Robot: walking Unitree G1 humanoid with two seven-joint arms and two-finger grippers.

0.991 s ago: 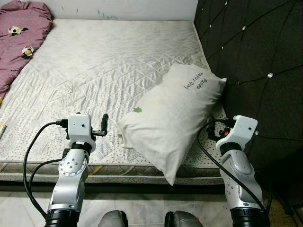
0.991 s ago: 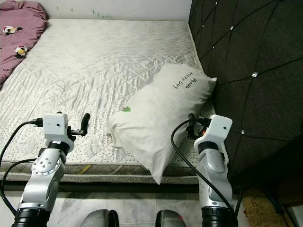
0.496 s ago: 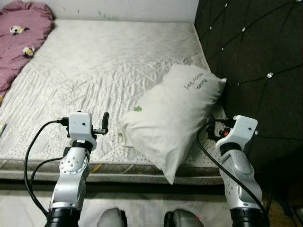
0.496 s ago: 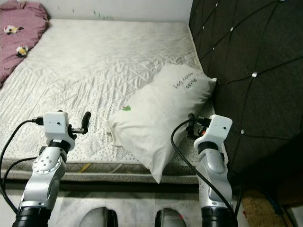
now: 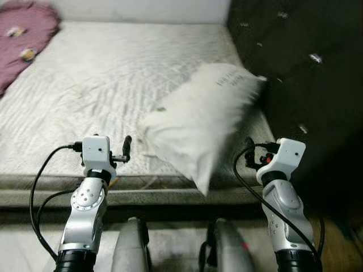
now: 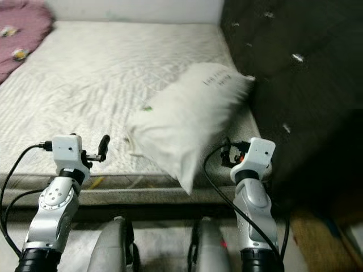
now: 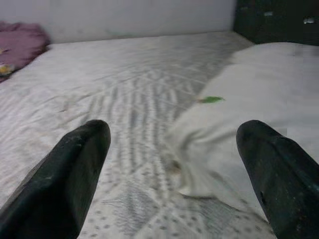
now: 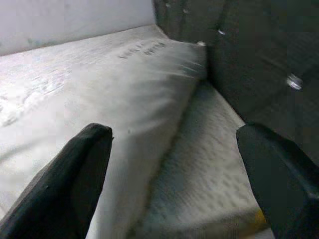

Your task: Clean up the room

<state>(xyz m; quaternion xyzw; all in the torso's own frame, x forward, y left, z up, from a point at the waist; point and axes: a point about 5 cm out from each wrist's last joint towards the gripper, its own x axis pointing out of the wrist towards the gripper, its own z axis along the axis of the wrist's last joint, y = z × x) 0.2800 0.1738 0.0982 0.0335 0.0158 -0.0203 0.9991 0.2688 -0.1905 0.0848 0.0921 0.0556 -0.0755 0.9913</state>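
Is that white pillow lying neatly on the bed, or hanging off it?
Hanging off. The pillow lies askew, its lower corner poking past the mattress edge, its top against the dark headboard.

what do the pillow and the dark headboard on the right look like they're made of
The pillow looks like soft white woven fabric, likely cotton, matte, since it sags and creases. The headboard appears to be dark padded upholstery, perhaps fabric or faux leather, tufted with shiny buttons; blur leaves the exact covering unclear.
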